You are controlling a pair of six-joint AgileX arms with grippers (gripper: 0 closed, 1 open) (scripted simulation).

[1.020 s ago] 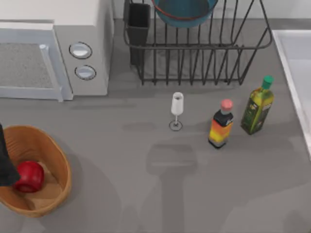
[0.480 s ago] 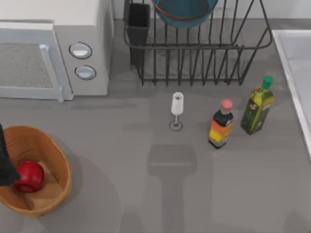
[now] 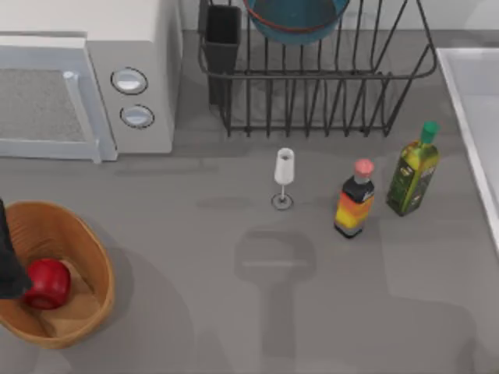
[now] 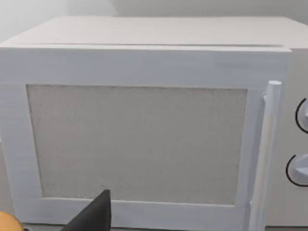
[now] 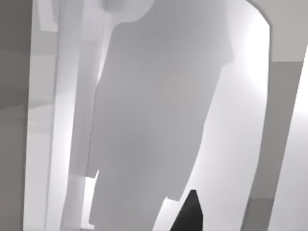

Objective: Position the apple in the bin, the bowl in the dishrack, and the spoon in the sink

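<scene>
Nothing on the table has moved since the earlier frame; the apple [image 3: 47, 282] lies in the bin [image 3: 100, 265], the bowl [image 3: 296, 19] in the dishrack [image 3: 327, 78]; the sink [image 3: 468, 86] is nearer my right arm.

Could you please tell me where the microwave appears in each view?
Top view: the microwave sits at the far left, beside the dishrack.
Left wrist view: the microwave is seen close up, door-on.
Right wrist view: this one faces the sink instead.
Shared landmark: the microwave's round knobs.
</scene>
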